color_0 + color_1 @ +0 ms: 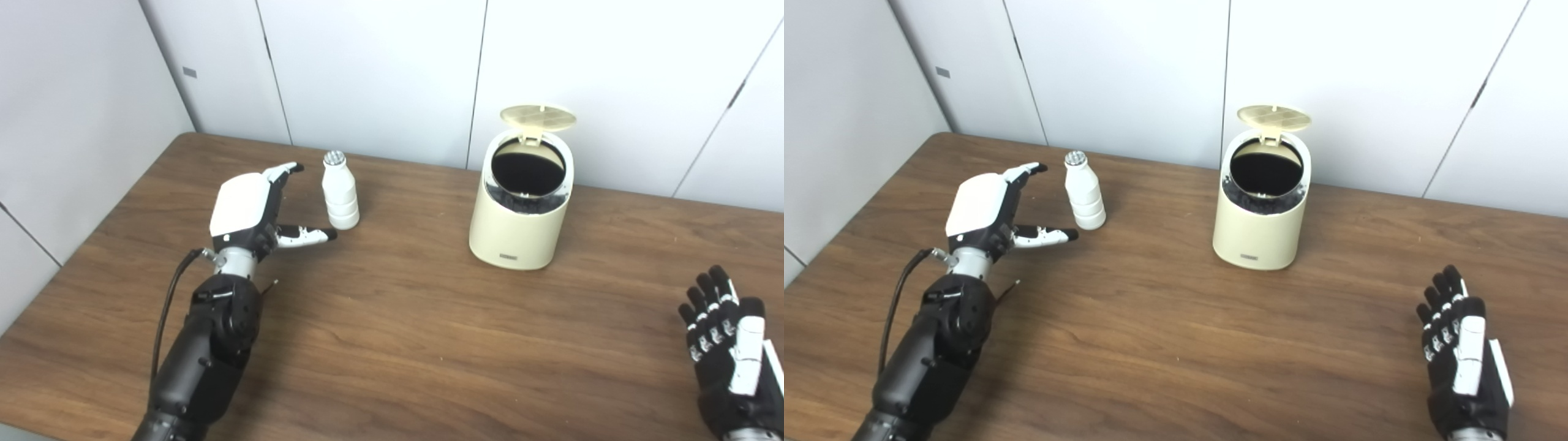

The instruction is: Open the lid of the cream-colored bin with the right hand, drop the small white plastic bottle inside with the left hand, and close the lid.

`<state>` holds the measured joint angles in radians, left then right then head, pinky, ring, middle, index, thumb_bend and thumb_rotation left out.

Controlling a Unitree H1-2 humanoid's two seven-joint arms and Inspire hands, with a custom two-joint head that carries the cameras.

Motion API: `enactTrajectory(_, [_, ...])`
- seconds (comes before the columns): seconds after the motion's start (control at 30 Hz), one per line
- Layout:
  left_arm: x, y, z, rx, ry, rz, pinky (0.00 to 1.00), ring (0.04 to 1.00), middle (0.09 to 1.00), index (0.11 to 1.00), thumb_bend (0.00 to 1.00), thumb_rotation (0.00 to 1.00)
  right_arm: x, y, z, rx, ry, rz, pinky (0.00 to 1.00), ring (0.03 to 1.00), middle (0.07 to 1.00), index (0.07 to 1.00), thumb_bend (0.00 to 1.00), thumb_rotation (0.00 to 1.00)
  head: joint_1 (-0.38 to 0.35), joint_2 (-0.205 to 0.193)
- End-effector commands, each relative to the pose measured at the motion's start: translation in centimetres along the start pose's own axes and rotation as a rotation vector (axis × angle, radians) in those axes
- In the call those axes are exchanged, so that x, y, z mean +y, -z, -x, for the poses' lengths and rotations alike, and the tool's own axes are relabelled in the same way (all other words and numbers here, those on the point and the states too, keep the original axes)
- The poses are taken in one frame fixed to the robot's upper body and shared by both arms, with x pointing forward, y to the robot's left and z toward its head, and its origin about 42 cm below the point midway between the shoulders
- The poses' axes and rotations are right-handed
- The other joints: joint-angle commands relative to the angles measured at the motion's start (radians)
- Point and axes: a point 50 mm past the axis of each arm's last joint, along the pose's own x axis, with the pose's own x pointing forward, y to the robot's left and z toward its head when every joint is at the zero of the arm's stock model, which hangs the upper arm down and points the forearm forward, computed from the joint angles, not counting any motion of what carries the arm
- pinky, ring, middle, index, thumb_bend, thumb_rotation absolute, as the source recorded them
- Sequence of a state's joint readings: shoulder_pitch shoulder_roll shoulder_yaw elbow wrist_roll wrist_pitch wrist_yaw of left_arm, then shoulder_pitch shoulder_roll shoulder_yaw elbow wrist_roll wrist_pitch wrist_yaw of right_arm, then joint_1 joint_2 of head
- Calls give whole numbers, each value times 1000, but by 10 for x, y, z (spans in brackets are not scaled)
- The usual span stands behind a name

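The cream-colored bin stands toward the back of the table, right of centre, with its round lid tipped up and the dark inside showing. A small white plastic bottle stands upright to the left of the bin. My left hand is open just left of the bottle, fingers and thumb spread toward it without touching. My right hand is held open above the table's front right, well away from the bin.
The brown wooden table runs up to white wall panels behind the bin and on the left. A black cable loops beside my left forearm.
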<state>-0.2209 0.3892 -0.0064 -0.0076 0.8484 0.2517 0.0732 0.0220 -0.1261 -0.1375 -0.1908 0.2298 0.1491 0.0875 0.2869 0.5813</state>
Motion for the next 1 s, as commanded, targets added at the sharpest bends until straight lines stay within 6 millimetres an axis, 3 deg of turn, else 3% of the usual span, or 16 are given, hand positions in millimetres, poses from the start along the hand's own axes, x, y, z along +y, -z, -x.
enactTrajectory(0.0, [18, -8, -21, -37, -46, -18, 631, 784, 837, 852, 1000, 450, 3, -15, -5, -73, -21, 8, 1000, 1000, 996, 1000, 531, 1000, -2, 2])
enactTrajectory(0.27, [5, -13, -43, -8, 47, 63, 707, 834, 870, 866, 1000, 446, 2, -12, -7, -70, -18, 13, 1000, 1000, 995, 1000, 531, 997, -14, 10])
enactTrajectory(0.43, [1, -18, -52, 1, 80, 170, 670, 825, 865, 868, 1000, 424, 0, -7, -8, -70, -24, 10, 1000, 1000, 1000, 1000, 534, 1000, -20, 11])
enactTrajectory(0.67, [5, -27, -63, 11, 120, 267, 712, 851, 866, 870, 1000, 405, -1, -3, -10, -74, -14, 23, 1000, 1000, 992, 1000, 538, 998, -27, 13])
enactTrajectory(0.8, [7, -30, -65, 8, 115, 290, 709, 819, 833, 849, 1000, 388, -2, 0, -11, -77, -14, 21, 1000, 1000, 988, 1000, 532, 995, -32, 15])
enactTrajectory(0.97, [8, -32, -67, 14, 102, 293, 617, 739, 787, 823, 985, 332, -2, 0, -12, -79, -12, 26, 1000, 1000, 984, 998, 547, 998, -37, 17])
